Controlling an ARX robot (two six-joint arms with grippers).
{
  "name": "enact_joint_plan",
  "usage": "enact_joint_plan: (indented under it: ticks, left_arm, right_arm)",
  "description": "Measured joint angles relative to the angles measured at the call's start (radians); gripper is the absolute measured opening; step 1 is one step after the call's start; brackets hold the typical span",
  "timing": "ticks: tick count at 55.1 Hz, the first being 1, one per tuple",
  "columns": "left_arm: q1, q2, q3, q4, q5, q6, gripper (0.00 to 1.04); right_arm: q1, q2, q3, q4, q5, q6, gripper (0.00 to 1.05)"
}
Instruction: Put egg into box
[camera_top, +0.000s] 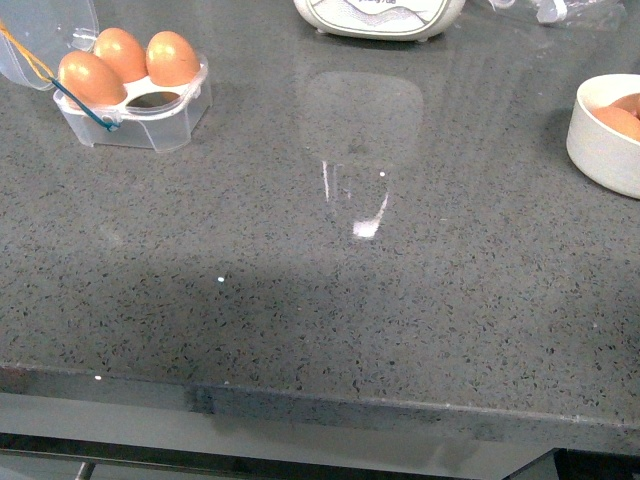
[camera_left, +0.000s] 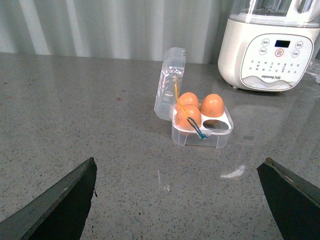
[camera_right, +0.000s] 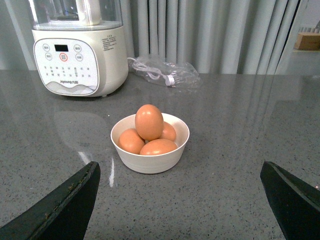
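**Top egg awaits the lift.** The egg (camera_right: 149, 121) to be moved sits on top of the heap in a white bowl (camera_right: 150, 164). From the front camera the bowl is at about 2 o'clock on the grey bench (camera_top: 330, 300), well apart from the box (camera_top: 135, 120) at 10 o'clock. The box stands with its clear lid (camera_left: 169, 82) hinged up. Three of its four cups hold eggs, and the empty cup (camera_top: 155, 98) is at its 5 o'clock corner. A blue band (camera_left: 197, 130) trails over the nearest boxed egg, close beside that cup.

The right hand (camera_right: 179, 164) faces the bowl, fingers spread wide with nothing between them. The left hand (camera_left: 177, 162) faces the box, likewise spread and empty. Neither arm shows from the front. A white kitchen machine (camera_top: 380, 15) stands at 12 o'clock.

The step in hand looks to be the reach for the egg. It would go best with the right hand coming down over the top egg, which rises clear of its neighbours. The fingers should close softly on its widest part, then lift it straight up so the eggs beneath do not roll. On the way into the empty cup, the band and the raised lid are the likely snags.
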Motion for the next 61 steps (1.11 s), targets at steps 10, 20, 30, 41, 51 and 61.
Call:
enact_joint_plan:
  ticks: [10, 20, 30, 41, 51, 61]
  left_arm:
    - [0.000, 0.000, 0.000, 0.000, 0.000, 0.000, 0.98]
    - [0.000, 0.000, 0.000, 0.000, 0.000, 0.000, 0.98]
    - [0.000, 0.000, 0.000, 0.000, 0.000, 0.000, 0.98]
    - [0.000, 0.000, 0.000, 0.000, 0.000, 0.000, 0.98]
    - [0.000, 0.000, 0.000, 0.000, 0.000, 0.000, 0.98]
    - [0.000, 0.000, 0.000, 0.000, 0.000, 0.000, 0.98]
  right_arm:
    - [0.000, 0.000, 0.000, 0.000, 0.000, 0.000, 0.97]
    - [0.000, 0.000, 0.000, 0.000, 0.000, 0.000, 0.97]
    - [0.000, 0.000, 0.000, 0.000, 0.000, 0.000, 0.97]
    - [0.000, 0.000, 0.000, 0.000, 0.000, 0.000, 0.97]
    - [0.000, 0.000, 0.000, 0.000, 0.000, 0.000, 0.97]
    - [0.000, 0.000, 0.000, 0.000, 0.000, 0.000, 0.97]
